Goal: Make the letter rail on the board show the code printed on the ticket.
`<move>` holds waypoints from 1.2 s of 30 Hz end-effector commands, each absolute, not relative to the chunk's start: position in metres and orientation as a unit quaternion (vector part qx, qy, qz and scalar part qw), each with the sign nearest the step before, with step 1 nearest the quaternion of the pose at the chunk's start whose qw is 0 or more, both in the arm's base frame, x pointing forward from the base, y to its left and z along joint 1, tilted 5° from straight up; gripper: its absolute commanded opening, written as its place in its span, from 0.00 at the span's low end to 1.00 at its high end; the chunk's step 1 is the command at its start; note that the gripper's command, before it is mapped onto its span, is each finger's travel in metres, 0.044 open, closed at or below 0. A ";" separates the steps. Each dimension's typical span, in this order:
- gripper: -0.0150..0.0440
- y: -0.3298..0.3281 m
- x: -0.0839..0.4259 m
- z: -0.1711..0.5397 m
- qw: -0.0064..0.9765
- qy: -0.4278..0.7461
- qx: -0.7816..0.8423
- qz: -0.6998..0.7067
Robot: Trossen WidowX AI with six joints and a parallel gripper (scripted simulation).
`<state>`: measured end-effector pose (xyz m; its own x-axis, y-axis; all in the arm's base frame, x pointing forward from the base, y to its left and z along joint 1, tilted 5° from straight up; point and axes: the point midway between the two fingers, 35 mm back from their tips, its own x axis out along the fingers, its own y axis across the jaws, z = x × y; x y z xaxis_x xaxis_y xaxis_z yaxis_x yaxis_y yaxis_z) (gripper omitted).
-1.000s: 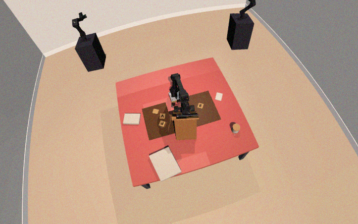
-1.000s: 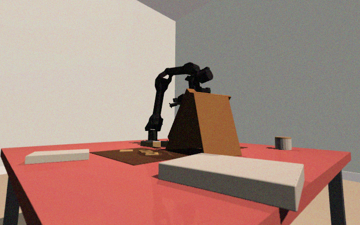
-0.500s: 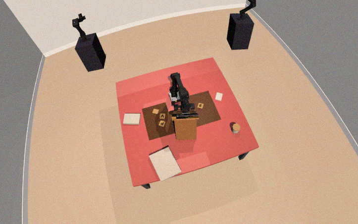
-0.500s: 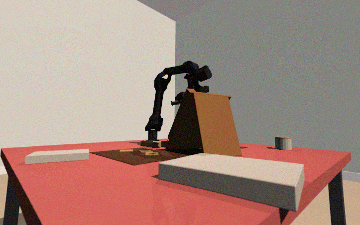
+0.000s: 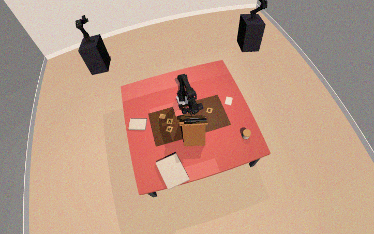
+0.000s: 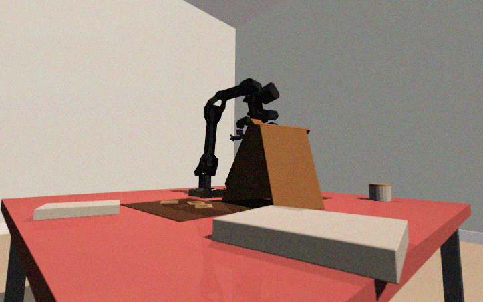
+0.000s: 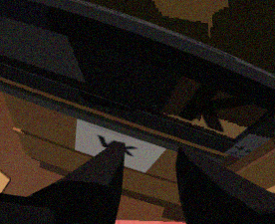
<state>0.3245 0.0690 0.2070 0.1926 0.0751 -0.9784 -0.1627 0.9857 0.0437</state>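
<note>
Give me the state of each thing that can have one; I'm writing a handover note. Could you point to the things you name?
End effector (image 5: 185,112) (image 7: 150,154): partly open, nothing between its fingers.
Arm (image 5: 185,85) (image 6: 210,131): bent over beside the board.
Board (image 5: 194,135) (image 6: 292,166): upright, leaning back.
Four loose tiles, one at (image 5: 169,121): lying on the dark mat (image 5: 217,116) (image 6: 178,215).
Lidded can (image 5: 246,133) (image 6: 379,192): upright, closed.

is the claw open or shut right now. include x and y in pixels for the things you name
Open, partway: in the wrist view the two dark fingers of the claw (image 5: 185,112) (image 7: 151,148) stand apart, with a gap between their tips.
</note>
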 end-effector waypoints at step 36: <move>0.96 0.075 0.250 0.315 0.718 0.281 -0.494 0.403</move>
